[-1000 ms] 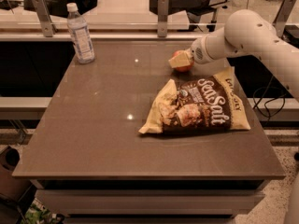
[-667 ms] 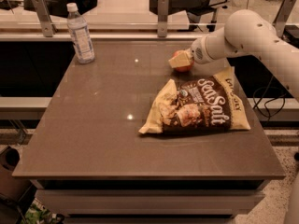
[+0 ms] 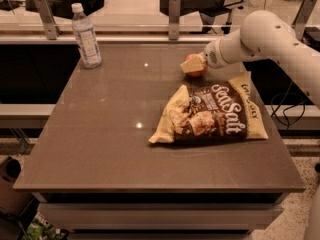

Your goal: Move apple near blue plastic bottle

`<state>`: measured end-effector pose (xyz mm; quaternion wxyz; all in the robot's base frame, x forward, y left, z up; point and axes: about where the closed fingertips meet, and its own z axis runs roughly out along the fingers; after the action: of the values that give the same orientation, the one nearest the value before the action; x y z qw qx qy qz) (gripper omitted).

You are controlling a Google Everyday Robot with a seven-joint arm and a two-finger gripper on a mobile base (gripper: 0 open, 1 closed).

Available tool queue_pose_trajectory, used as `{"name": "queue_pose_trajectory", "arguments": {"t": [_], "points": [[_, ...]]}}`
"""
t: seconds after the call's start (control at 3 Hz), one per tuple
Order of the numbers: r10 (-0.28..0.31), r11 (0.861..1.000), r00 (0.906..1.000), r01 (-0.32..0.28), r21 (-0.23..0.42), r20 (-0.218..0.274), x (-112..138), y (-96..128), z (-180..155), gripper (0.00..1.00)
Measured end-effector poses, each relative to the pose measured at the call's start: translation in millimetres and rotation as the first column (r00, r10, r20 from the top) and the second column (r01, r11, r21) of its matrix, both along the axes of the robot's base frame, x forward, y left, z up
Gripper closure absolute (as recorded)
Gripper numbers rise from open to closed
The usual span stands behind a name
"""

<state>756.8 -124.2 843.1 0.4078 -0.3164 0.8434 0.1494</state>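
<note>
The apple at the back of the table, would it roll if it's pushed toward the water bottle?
Probably yes: the apple looks round, and the table looks glossy, so a push may send it rolling off line. It seems firm, so the gripper, against it behind the chip bag, should not squash it.

We see the apple [image 3: 196, 72], small, round and red-orange, right at the tip of the pincer [image 3: 192, 65], which reaches in from the right and covers the apple's upper part. The apple sits low, at or just above the surface [image 3: 105, 139]. Well apart from the pincer, far to its left, we see the blue plastic bottle [image 3: 86, 38] standing upright: slim and clear, with a white cap and a pale label.
</note>
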Motion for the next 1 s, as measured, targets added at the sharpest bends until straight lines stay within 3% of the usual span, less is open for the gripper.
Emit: {"name": "queue_pose_trajectory", "arguments": {"t": [1.0], "points": [[0.000, 1.000, 1.0000, 0.000, 0.000, 0.000, 0.0, -0.1, 0.2, 1.00]]}}
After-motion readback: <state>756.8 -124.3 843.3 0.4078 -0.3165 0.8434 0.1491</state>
